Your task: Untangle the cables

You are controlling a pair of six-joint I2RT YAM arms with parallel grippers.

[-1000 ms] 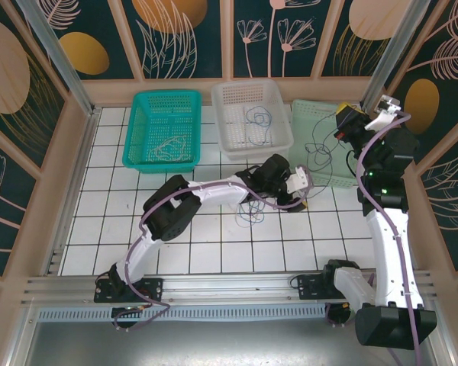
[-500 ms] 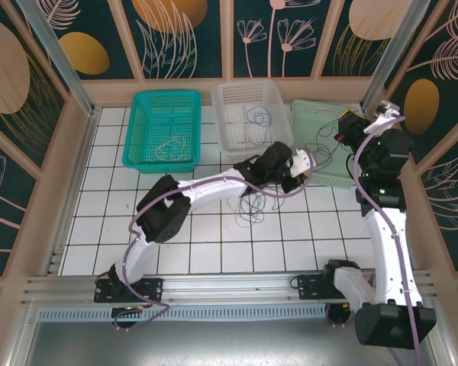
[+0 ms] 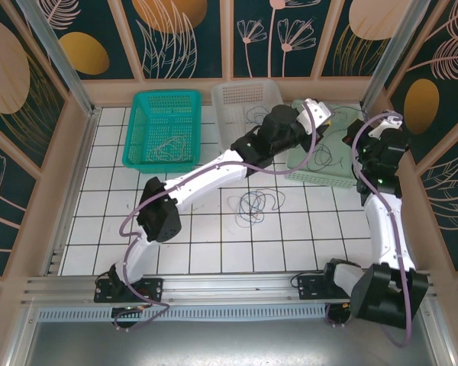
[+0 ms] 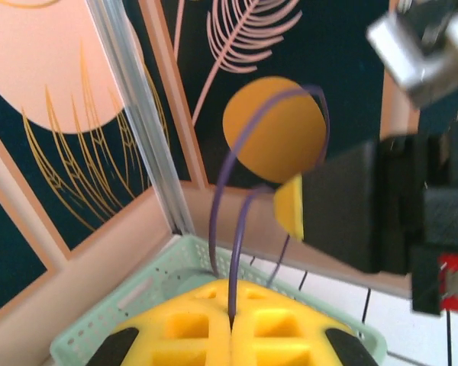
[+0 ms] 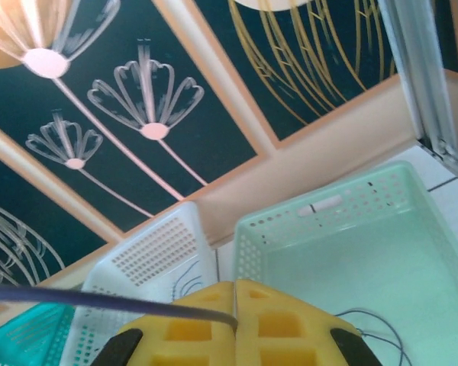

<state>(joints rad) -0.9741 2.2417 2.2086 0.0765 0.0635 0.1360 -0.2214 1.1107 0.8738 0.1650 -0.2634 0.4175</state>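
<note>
A loose tangle of thin dark cables (image 3: 252, 204) lies on the white tiles in the middle of the floor. Over the green basket (image 3: 309, 177), my left gripper (image 3: 320, 116) is raised, close to my right gripper (image 3: 364, 131). The left gripper's (image 4: 233, 329) yellow fingers (image 4: 185, 337) are pressed together on a thin blue-purple cable (image 4: 237, 252), which arcs upward. My right gripper (image 5: 235, 314) is also shut, pinching a dark blue cable (image 5: 99, 301) that runs off to the left. More thin cables (image 3: 321, 155) lie in the green basket.
At the back stand a teal basket (image 3: 137, 122), a white basket (image 3: 226, 137) and the green one, each with thin wires inside. The right arm's black wrist (image 4: 366, 206) hangs close in front of the left gripper. Wooden walls and an aluminium post (image 4: 137, 122) close in the back right corner.
My left arm rose from the floor tangle and swung back right over the green basket, its jaws closing on a cable. The right gripper shifted slightly right. The tangle stayed on the tiles.
</note>
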